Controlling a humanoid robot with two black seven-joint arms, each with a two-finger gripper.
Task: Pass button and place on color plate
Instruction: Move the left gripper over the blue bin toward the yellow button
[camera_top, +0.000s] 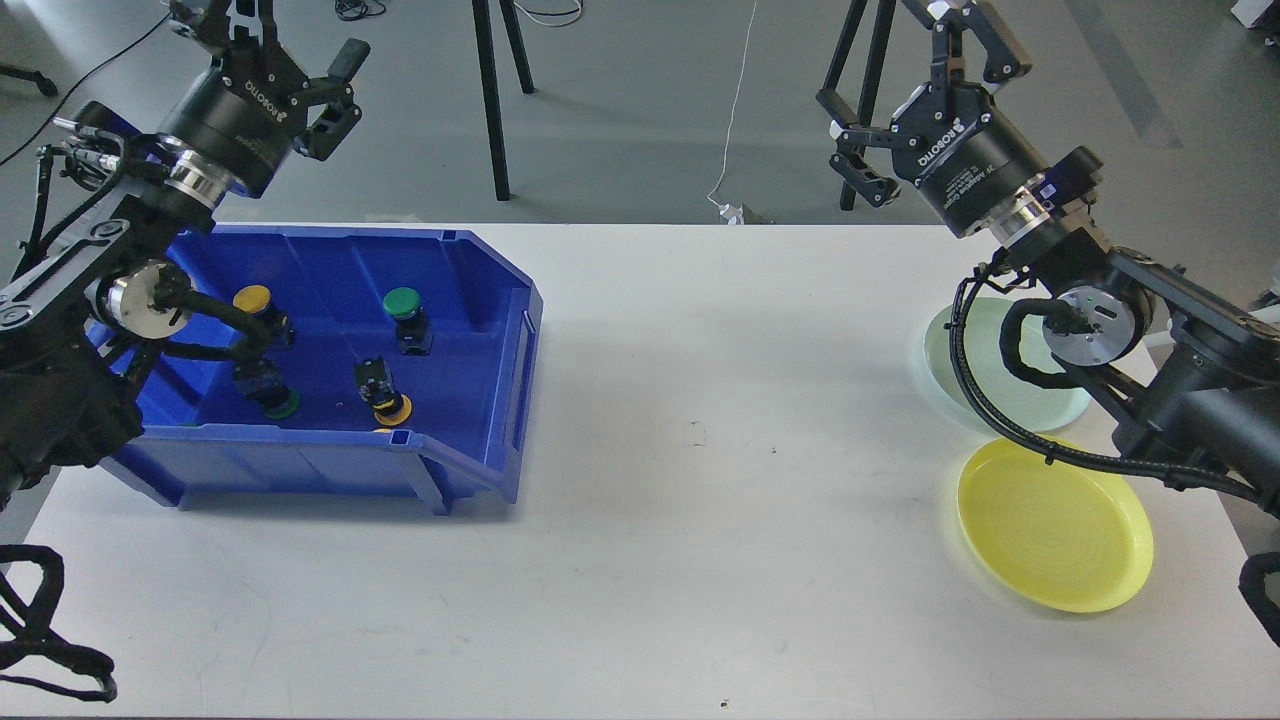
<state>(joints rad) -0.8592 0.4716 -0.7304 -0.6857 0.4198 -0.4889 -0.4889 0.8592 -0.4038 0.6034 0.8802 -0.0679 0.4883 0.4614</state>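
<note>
From the head view, a blue bin (330, 400) sits at the left end of the white counter (700, 480). Inside it lie four buttons: a yellow button (255, 300) and a green button (403, 305) toward the far wall, a second green button (275, 395) and a second yellow button (385, 395) nearer the front. The left hand (285, 45) hangs above the bin's far left corner, fingers spread, grasping nothing. The right hand (915, 75) is raised past the counter's far right corner, likewise released. A pale green plate (965, 350) and a yellow plate (1055, 525) lie by the right edge.
</note>
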